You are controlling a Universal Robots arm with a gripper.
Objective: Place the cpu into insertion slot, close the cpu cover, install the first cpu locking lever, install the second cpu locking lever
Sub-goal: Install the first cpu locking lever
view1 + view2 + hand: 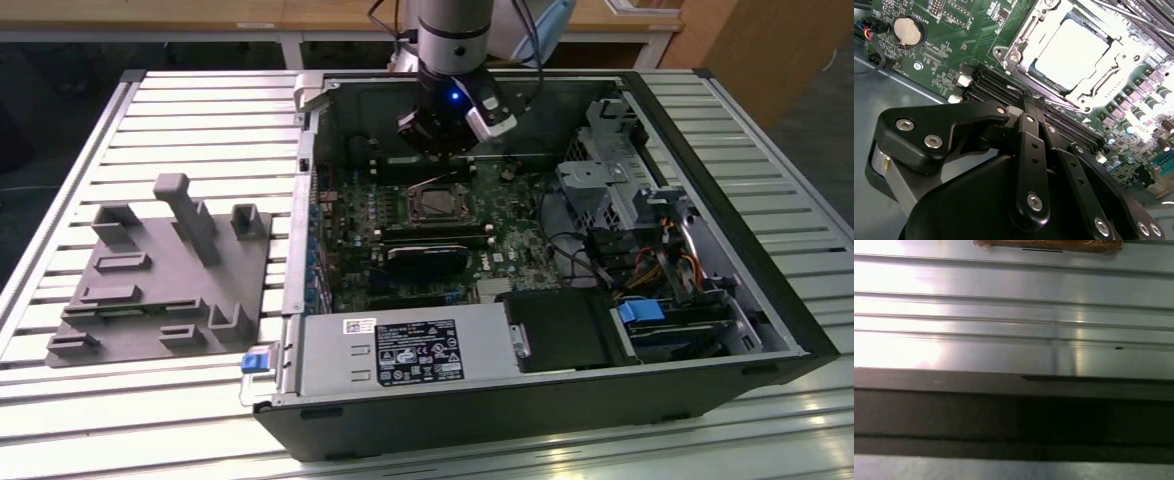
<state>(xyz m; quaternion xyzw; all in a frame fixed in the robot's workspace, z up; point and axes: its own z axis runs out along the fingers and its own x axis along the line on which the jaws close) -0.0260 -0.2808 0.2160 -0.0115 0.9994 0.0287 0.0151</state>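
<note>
The gripper (441, 152) hangs inside the open computer case (747, 330), at the far end of the green circuit board (350, 215) and just beyond the insertion slot (414, 205). In the second wrist view the gripper (1031, 100) has its fingers (1032, 155) pressed together at the tips. Whether anything thin is pinched between them cannot be told.

The cpu (1071, 50) lies seated in the slot, its pale top showing through the cut-out of the cpu cover (1021, 37). The cover lies flat around it. A thin metal rod (1061, 103) runs along the socket edge nearest the fingertips.

Surroundings:
- The long black memory slots (999, 85) lie beneath the fingertips, beside the socket.
- A coin battery (906, 31) sits on the board, well apart from the socket.
- A black heatsink block (427, 255) lies on the near side of the socket in the exterior view.
- The power supply (400, 355) fills the near end of the case.
- A drive cage (614, 180) with cables stands at the exterior view's right.
- A grey fixture (160, 280) rests on the slatted metal table (174, 100), outside the case at the exterior view's left
</note>
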